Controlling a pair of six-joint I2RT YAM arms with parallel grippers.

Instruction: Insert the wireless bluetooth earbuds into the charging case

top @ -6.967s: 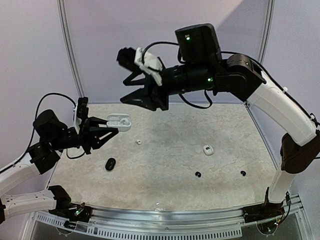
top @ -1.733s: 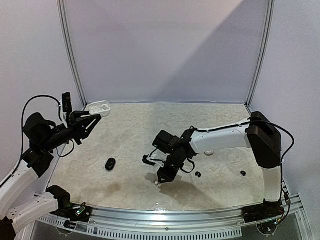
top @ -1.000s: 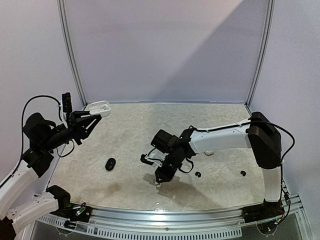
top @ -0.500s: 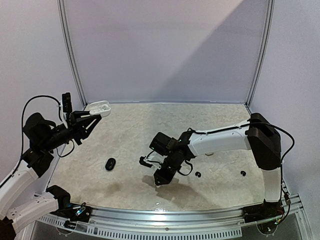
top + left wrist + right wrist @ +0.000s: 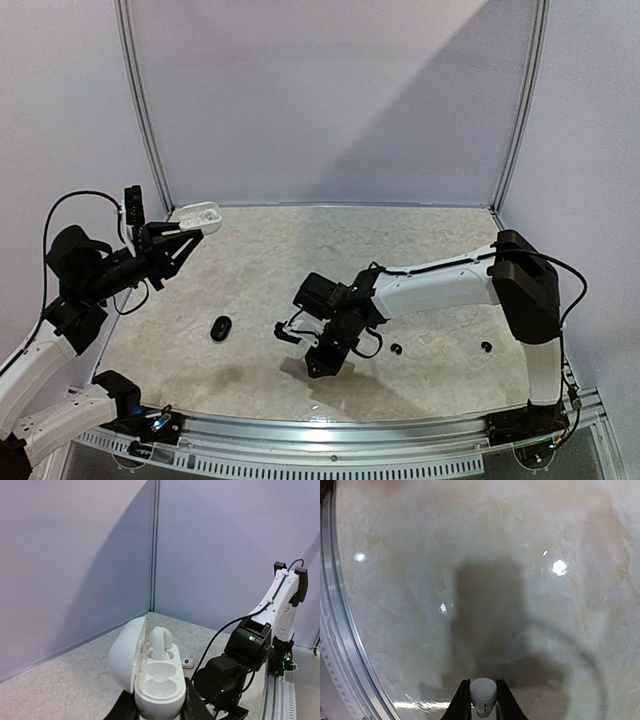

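My left gripper (image 5: 183,238) is raised at the left and shut on the open white charging case (image 5: 196,212). In the left wrist view the case (image 5: 156,682) stands lid up between my left gripper's (image 5: 160,709) fingers. One white earbud (image 5: 161,642) sits in its far slot, and the near slot is empty. My right gripper (image 5: 317,364) hangs low over the table near the front edge. In the right wrist view it (image 5: 483,696) is shut on a white earbud (image 5: 483,691), held just above the tabletop. Two black earbuds (image 5: 396,349) (image 5: 486,347) lie on the table to its right.
A black oval case (image 5: 221,328) lies on the table left of the right gripper. A small white case (image 5: 187,663) shows on the table in the left wrist view. The metal front rail (image 5: 330,630) runs close in front of the right gripper.
The right gripper has come down and toward the front edge, its jaws closing tighter on the white earbud. The left arm and the case have moved left.
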